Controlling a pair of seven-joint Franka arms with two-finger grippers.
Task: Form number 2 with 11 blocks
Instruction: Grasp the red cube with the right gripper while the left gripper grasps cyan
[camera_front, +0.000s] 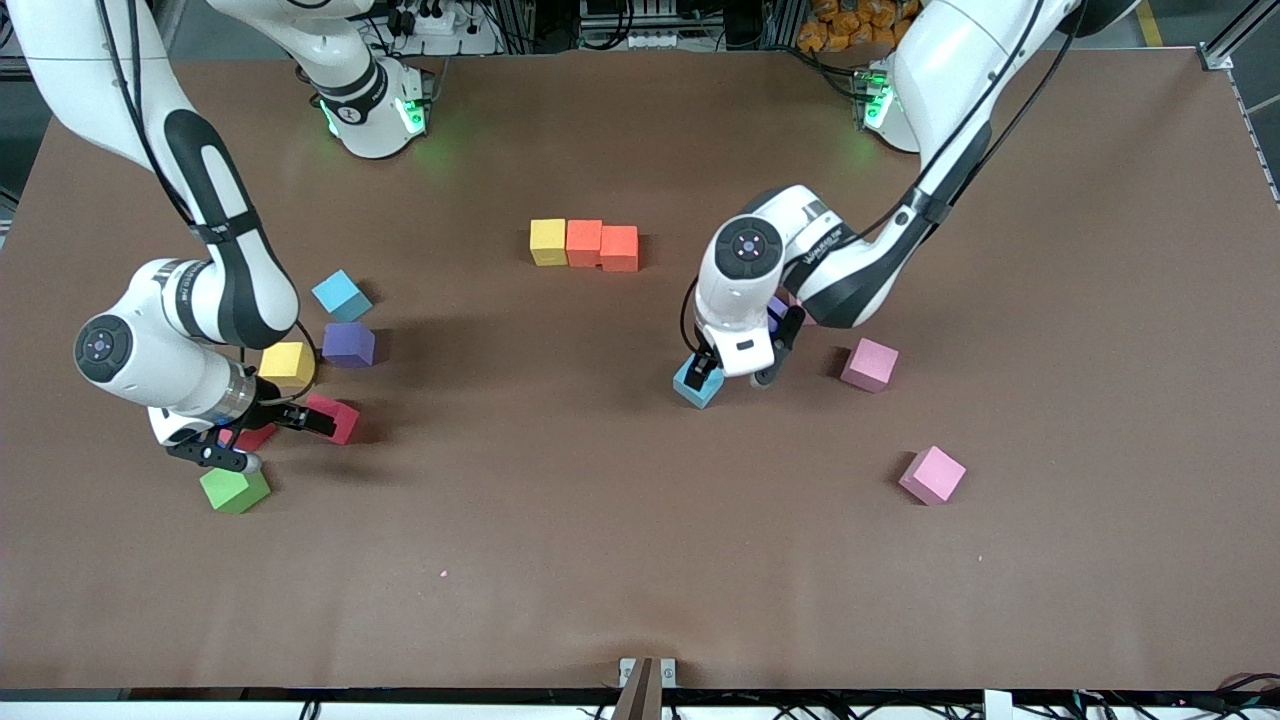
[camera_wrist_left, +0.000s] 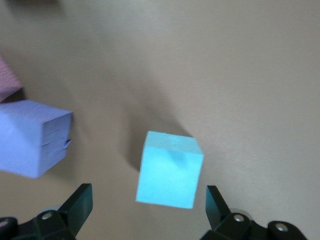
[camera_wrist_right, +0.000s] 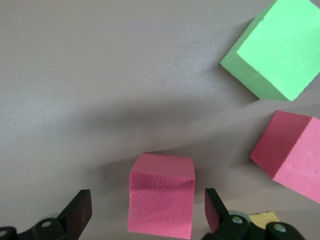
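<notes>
Green block (camera_front: 234, 489) nearest camera, at right arm's end. Right gripper (camera_front: 232, 447) raised beside it, fingers spread above red block (camera_wrist_right: 161, 199), not pinching. Left gripper (camera_front: 708, 376) fingers spread above light blue block (camera_wrist_left: 169, 169). Number 2: only top row laid, yellow (camera_front: 547, 241), orange (camera_front: 584, 242), red-orange (camera_front: 619, 248) touching mid-table. Tip: centre cube between fingers, close squarely on flat faces. Purple block (camera_wrist_left: 30, 137) mostly hidden under left wrist in front view; red block also part hidden.
</notes>
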